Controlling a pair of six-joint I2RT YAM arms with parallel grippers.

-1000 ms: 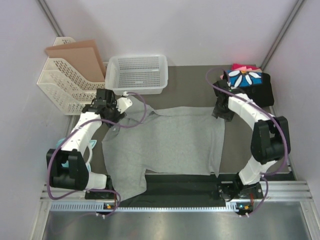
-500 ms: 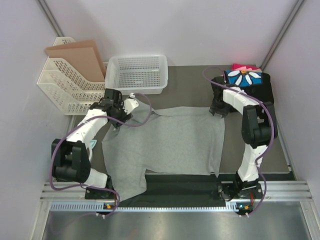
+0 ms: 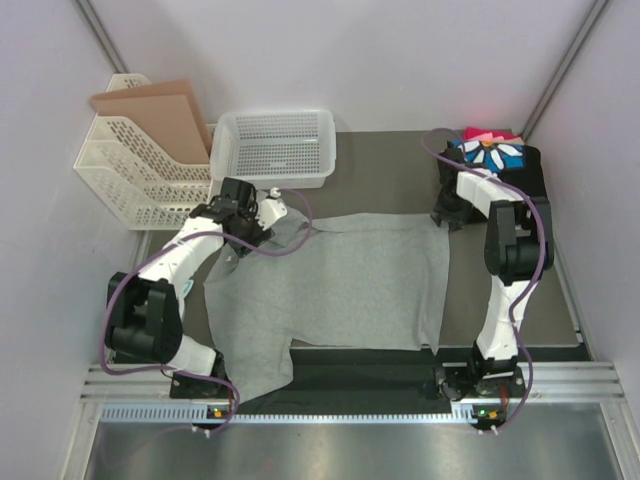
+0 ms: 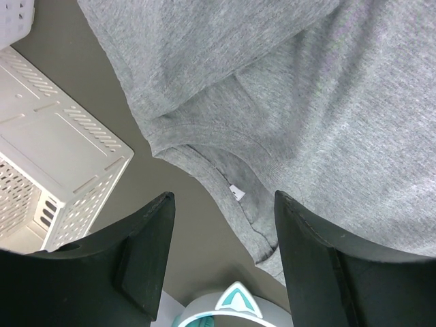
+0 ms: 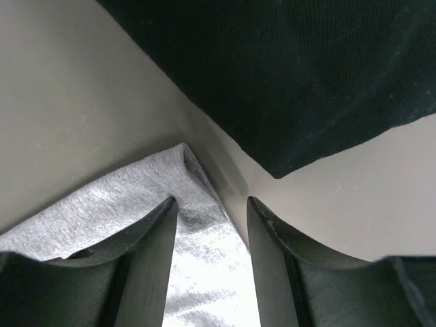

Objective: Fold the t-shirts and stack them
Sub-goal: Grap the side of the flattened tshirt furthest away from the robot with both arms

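A light heather-grey t-shirt lies spread flat mid-table. My left gripper hovers open over its collar, where the small white label shows between the black fingers. My right gripper is at the shirt's far right corner; its jaws stand apart astride that corner, and the cloth lies loose between them. Folded t-shirts are stacked at the back right: a black one with a blue panel and white daisy, its black cloth close ahead of the right gripper, and pink/red ones behind.
A white mesh basket stands at the back centre. A white file rack holding brown card is at the back left, and its side lies close to my left gripper. A teal-and-white object lies by the shirt's left edge.
My left gripper has moved right, from beside the rack to over the collar. My right arm has swung back, bringing its gripper onto the shirt's far right corner with its jaws slightly narrower.
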